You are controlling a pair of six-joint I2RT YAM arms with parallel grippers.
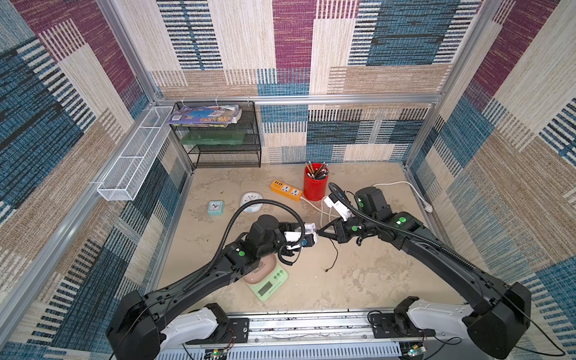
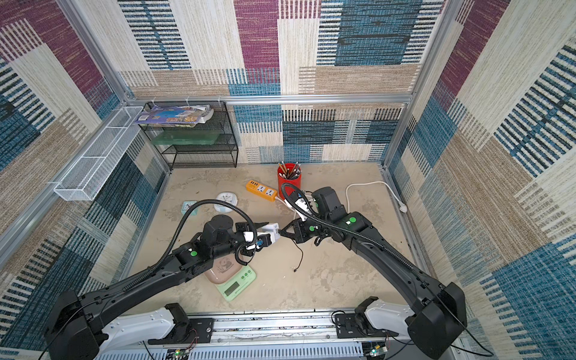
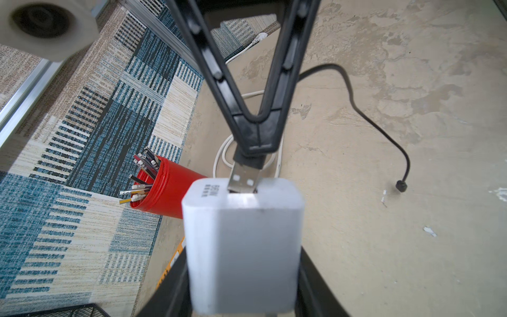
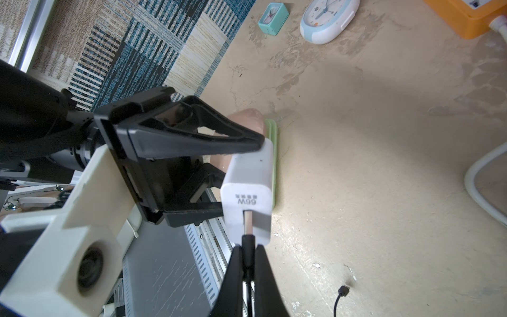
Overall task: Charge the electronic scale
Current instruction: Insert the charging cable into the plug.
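Scale: the mint-green flat electronic scale (image 1: 276,280), carrying a pink rounded-square panda-print bowl (image 2: 223,269), lay flat on the beige mottled tabletop (image 1: 358,280). It sat below and behind the left pincer, nearer the base and partly under that forearm.
Scale heading: its long axis ran diagonally, with the display end toward the near rail and the robot's right.
Left arm: extended forward and inward; the left pincer (image 4: 238,175) was clamped across a white block charger (image 3: 241,247), raised off the tabletop.
Right arm: extended inward, meeting the left tip to tip; the right pincer (image 3: 255,142) was closed on the silver USB plug (image 3: 242,179) of a thin black cable (image 3: 356,104). The plug sat partway in the charger's port.
Cable: it drooped beneath the right pincer, and its free end lay on the tabletop.
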